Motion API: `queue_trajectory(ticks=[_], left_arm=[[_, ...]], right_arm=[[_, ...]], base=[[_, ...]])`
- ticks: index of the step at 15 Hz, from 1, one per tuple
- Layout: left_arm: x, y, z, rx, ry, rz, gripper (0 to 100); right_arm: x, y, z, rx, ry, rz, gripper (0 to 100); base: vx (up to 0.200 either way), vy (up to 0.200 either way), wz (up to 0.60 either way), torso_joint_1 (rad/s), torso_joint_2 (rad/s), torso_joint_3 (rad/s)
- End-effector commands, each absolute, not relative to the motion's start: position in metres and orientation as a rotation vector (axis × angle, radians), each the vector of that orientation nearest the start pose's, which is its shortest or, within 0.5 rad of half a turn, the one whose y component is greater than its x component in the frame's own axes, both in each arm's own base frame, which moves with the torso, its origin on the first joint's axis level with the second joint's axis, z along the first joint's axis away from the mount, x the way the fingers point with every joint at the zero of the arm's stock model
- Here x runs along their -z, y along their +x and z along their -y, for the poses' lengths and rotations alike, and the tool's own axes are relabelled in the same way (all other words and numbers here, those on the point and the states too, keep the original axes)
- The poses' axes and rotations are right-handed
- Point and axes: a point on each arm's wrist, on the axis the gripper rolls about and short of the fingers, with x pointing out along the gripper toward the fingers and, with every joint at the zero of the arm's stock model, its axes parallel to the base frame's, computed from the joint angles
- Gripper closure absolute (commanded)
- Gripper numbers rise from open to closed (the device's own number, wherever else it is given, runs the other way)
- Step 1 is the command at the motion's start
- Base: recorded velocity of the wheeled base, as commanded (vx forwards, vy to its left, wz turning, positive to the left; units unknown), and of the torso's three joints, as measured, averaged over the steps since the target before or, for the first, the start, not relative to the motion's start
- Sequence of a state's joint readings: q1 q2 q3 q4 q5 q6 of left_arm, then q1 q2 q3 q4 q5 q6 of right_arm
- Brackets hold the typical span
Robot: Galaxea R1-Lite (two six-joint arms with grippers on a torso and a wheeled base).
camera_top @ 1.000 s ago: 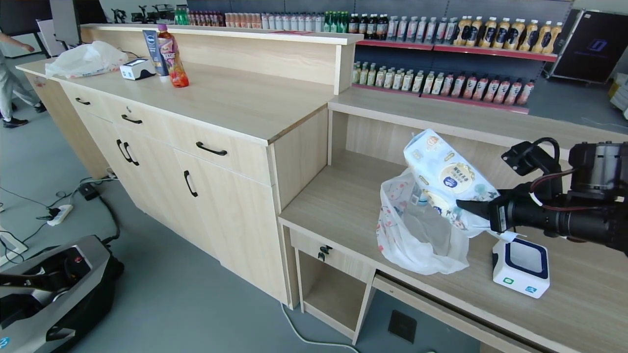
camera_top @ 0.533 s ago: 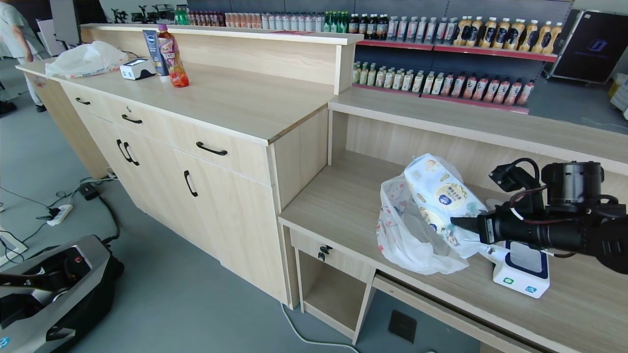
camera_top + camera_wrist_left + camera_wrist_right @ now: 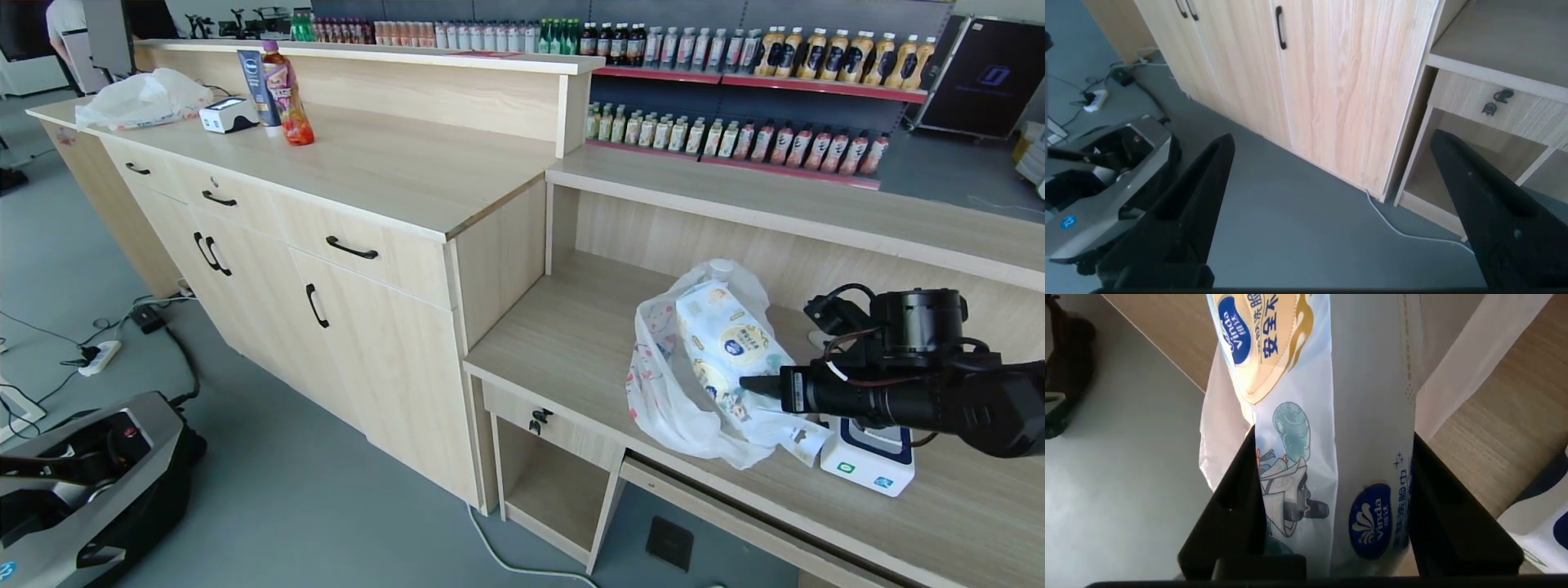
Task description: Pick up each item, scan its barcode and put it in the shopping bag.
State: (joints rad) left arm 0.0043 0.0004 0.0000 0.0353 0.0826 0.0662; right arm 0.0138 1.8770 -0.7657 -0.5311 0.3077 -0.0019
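A white tissue pack (image 3: 729, 351) with yellow and blue print stands tilted inside the translucent white shopping bag (image 3: 665, 392) on the lower desk. My right gripper (image 3: 755, 384) is shut on the pack's lower end, reaching in from the right. In the right wrist view both black fingers (image 3: 1237, 514) press the sides of the tissue pack (image 3: 1331, 457), with the bag's film (image 3: 1454, 351) around it. A white scanner (image 3: 867, 457) with a blue frame sits just right of the bag, under my right arm. My left gripper (image 3: 1331, 204) hangs open over the grey floor, holding nothing.
The desk's raised back wall (image 3: 816, 253) stands close behind the bag. On the taller counter (image 3: 392, 171) to the left are a red drink bottle (image 3: 287, 94), a blue tube (image 3: 251, 77), another scanner (image 3: 227, 114) and another bag (image 3: 143, 100). Shelves of bottles (image 3: 735, 90) line the back.
My right gripper has come down and slightly left with the tissue pack, taking it from above the bag down into it. The bag's sides now wrap around the pack.
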Motion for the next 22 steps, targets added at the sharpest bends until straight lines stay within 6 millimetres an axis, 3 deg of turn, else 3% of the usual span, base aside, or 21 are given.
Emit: queue_trajectory(ticks=[1, 11, 22], left_arm=[[-0.072, -0.023, -0.002, -0.086, 0.067, -0.038, 0], [-0.072, -0.023, -0.002, -0.086, 0.067, -0.038, 0], [-0.072, -0.023, -0.002, -0.086, 0.067, -0.038, 0]], right_arm=[[-0.098, 0.325, -0.012, -0.314, 0.087, -0.599, 100], [-0.074, 0.366, -0.018, -0.324, 0.099, -0.538, 100], [-0.065, 0.364, -0.027, -0.347, 0.095, -0.561, 100]], base=[[0.0, 0.0, 0.0, 0.0, 0.0, 0.0], [0.0, 0.0, 0.0, 0.0, 0.0, 0.0], [0.0, 0.0, 0.0, 0.0, 0.0, 0.0]])
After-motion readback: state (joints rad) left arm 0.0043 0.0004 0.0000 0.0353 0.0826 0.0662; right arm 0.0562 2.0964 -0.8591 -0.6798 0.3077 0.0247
